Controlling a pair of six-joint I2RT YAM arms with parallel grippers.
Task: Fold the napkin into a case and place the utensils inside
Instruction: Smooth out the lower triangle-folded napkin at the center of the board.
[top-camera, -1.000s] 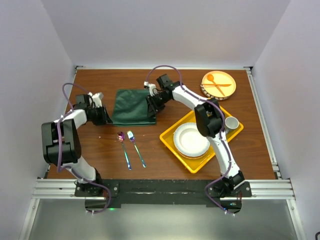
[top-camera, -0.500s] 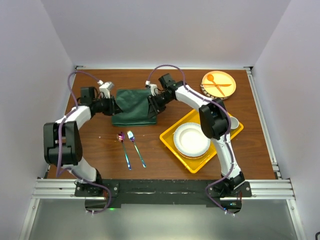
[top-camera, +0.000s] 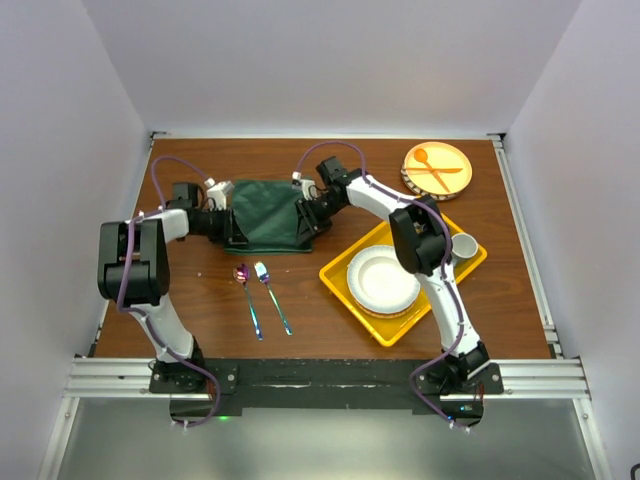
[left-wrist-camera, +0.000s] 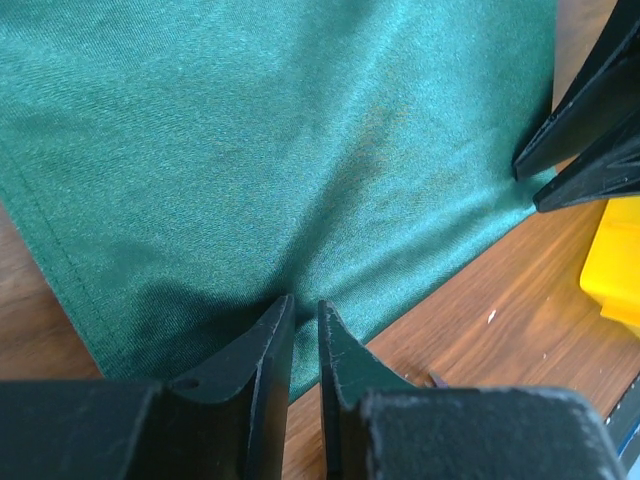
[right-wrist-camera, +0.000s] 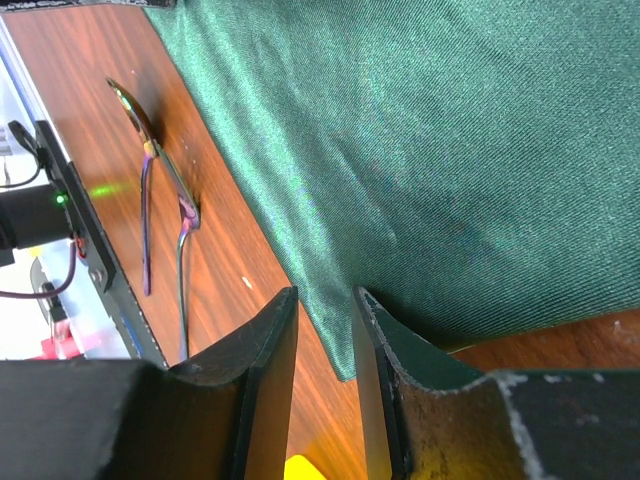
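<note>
The dark green napkin (top-camera: 265, 212) lies folded flat on the table's far middle. My left gripper (top-camera: 233, 222) is at its near left edge; in the left wrist view (left-wrist-camera: 303, 305) the jaws are a narrow gap apart over the cloth (left-wrist-camera: 300, 130), which puckers at the tips. My right gripper (top-camera: 308, 214) is at the near right corner. In the right wrist view (right-wrist-camera: 322, 295) its jaws stand a narrow gap apart, with the cloth corner (right-wrist-camera: 340, 340) lying flat between them. The iridescent spoon (top-camera: 248, 300) and fork (top-camera: 274, 302) lie side by side in front of the napkin, apart from both grippers.
A yellow tray (top-camera: 340, 272) right of the utensils holds a white plate (top-camera: 382, 278) and a cup (top-camera: 462, 245). An orange plate (top-camera: 437, 168) with an orange spoon and fork sits at the far right. The right fingers (left-wrist-camera: 585, 130) show in the left wrist view.
My left gripper has moved right, from the bare table beside the napkin onto its left edge, and narrowed its jaws over the cloth. The right gripper has stayed at the right corner.
</note>
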